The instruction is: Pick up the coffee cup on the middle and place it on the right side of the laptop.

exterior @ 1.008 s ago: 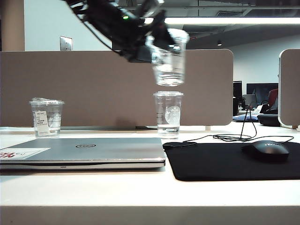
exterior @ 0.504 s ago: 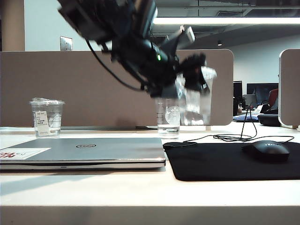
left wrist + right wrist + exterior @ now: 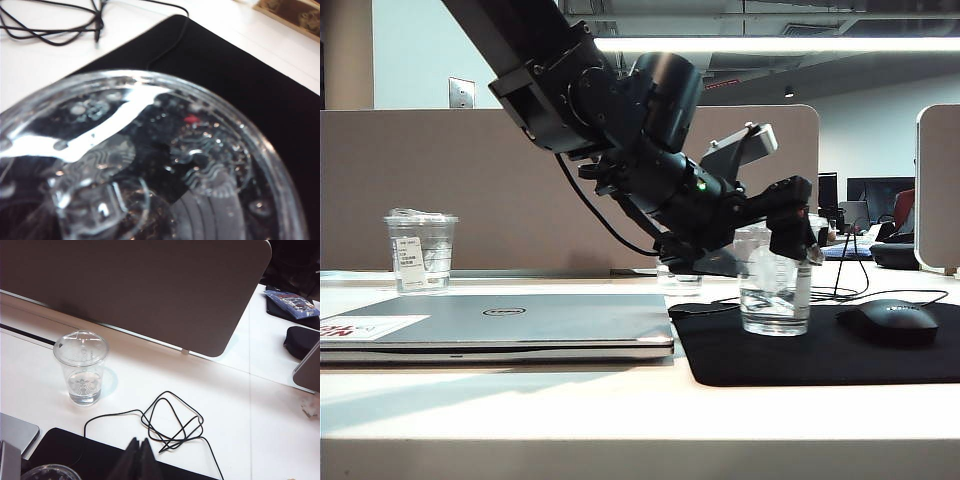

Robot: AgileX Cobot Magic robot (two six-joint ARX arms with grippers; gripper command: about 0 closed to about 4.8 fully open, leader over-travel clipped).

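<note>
The coffee cup (image 3: pixel 775 292) stands upright on the black mouse pad (image 3: pixel 820 345), just to the right of the laptop (image 3: pixel 500 325) and left of the black mouse (image 3: pixel 887 322); its base rests on the pad, with a little clear liquid in the bottom. The left end effector (image 3: pixel 782 235) reaches down from the upper left across the middle of the bench (image 3: pixel 620 410) and sits at the cup's rim, with one dark finger (image 3: pixel 790 215) in front of the upper part of the cup; whether its fingers press the cup or stand clear of it cannot be told from the exterior view. The left wrist view is filled by the cup's clear lid (image 3: pixel 150 160) seen from close above, with the pad (image 3: pixel 240 70) and a black cable (image 3: pixel 55 30) beyond it; no fingers show there.

The right end effector (image 3: pixel 139 460) hangs above the bench behind the mouse pad, its two dark fingertips pressed together with nothing between them; below it lies a looped cable (image 3: pixel 170 425), and further off a taller cup (image 3: pixel 82 367) with a domed lid stands near the grey partition (image 3: pixel 150 290). The laptop lies closed and flat; a third cup (image 3: pixel 419 250) with a white label stands behind its left end.
</note>
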